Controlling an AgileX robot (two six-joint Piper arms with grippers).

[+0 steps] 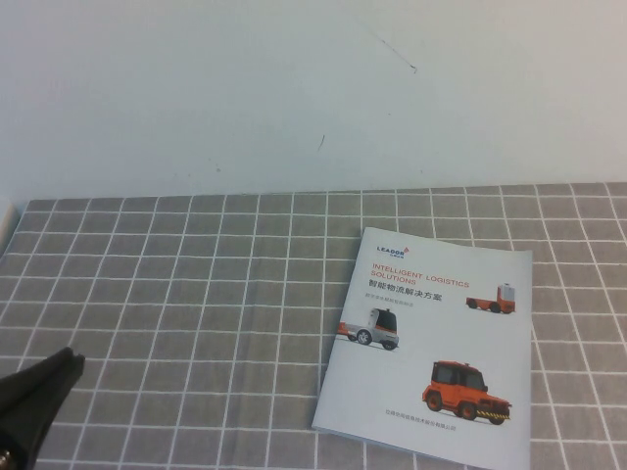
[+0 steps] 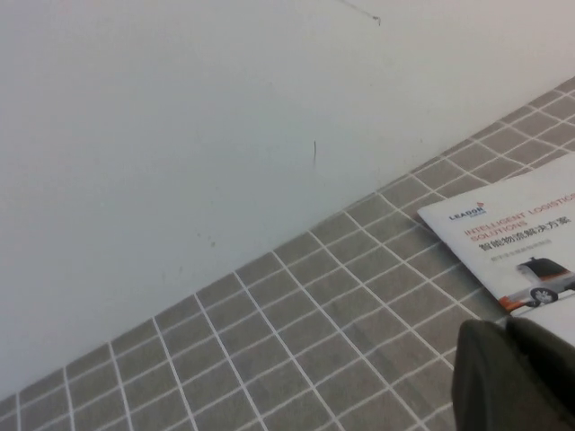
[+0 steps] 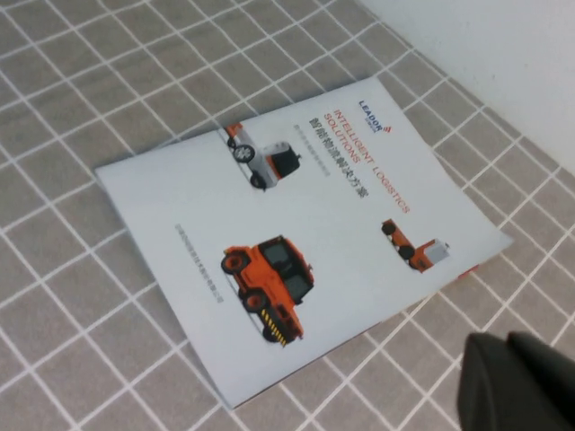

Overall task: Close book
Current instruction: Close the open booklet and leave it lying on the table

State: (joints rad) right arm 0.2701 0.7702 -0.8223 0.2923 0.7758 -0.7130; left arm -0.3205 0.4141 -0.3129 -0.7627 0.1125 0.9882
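Book (image 1: 426,348): closed and flat on the table, front cover up. It is in the lower right of the high view, turned a little against the grid lines, and its lower edge reaches the bottom of the frame.
Cover: white, with the orange words "INTELLIGENT LOGISTICS SOLUTIONS" and a line of Chinese characters under them. There are three vehicle pictures: a grey one, a small orange and white one, and a bigger orange one near the lower edge.
Tablecloth (image 1: 196,294): grey with a grid of thin white lines. It covers the whole table under the book.
Wall (image 1: 294,88): plain white, behind the far edge of the table, with a few thin dark marks.
Left gripper (image 1: 61,370): a dark pointed shape in the lower left corner of the high view. It is well apart from the book and touches nothing that I can see. Open or closed: I cannot tell.
Right gripper (image 3: 517,382): outside the high view. In the right wrist view only a dark part shows in the lower right corner, just beside the book's corner and not on it. Open or closed: I cannot tell.
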